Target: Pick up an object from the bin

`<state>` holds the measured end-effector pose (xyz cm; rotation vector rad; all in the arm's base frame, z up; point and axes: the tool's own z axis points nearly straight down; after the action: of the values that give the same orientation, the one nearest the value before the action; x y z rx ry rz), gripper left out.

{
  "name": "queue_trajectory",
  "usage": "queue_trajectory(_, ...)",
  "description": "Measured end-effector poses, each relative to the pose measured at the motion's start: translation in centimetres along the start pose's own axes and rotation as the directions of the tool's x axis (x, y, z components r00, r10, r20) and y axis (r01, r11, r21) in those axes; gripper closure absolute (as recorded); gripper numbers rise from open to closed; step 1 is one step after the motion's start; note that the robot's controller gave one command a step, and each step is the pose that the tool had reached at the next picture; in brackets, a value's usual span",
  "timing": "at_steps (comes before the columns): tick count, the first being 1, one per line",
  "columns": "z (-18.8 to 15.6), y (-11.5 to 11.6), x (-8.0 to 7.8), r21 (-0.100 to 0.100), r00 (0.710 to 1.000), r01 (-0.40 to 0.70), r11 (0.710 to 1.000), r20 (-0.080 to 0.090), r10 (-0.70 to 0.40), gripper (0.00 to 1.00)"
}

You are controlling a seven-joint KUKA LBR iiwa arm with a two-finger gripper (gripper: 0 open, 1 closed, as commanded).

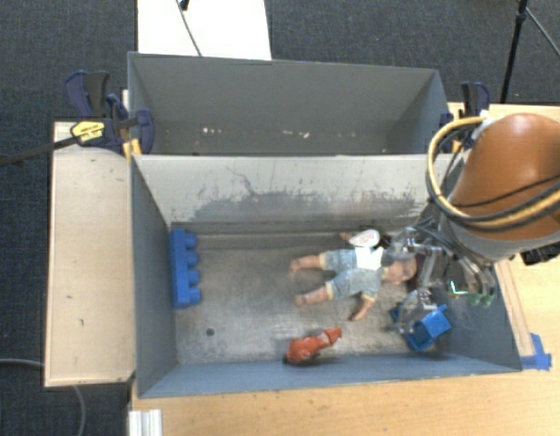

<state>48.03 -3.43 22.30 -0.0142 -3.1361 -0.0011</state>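
Four things on the bin (154, 280) floor, taking the floor as a dial with 12 at the far wall:
- long blue studded brick (184, 268), 9 o'clock, against the left wall;
- doll (352, 272) in pale clothes, on its back, from centre out toward 3 o'clock, head toward the arm;
- small red toy (311, 347), 6 o'clock, near the front wall;
- small blue block (434, 328), 4 o'clock, in the front right corner.

Gripper (420, 302) is low in the bin at 4 o'clock, under the orange cover (511, 184). It is directly over or against the blue block, with the doll's head just beside it at its 10 o'clock. Cannot tell whether it is released or clenched, because the wrist hardware hides the tips. No contact with the block can be confirmed either.

Judgement: the blue block is the likely target.

Handling, estimated:
- Hard plastic, light, stiff, not fragile.
- Smooth faces, so it could slip or twist out if pinched on a corner.
- It sits skewed to the walls, so the grip should be turned to match it.
- Best hold is across two flat opposite faces, near mid-height.

Risk: the right wall and the doll's head are both close, leaving little room on either side.
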Motion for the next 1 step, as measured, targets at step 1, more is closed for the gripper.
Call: queue_trajectory(1, -0.39, 0.00, -0.16, 0.001, 1.000, 0.001, 1.000, 0.008, -0.001, 0.00)
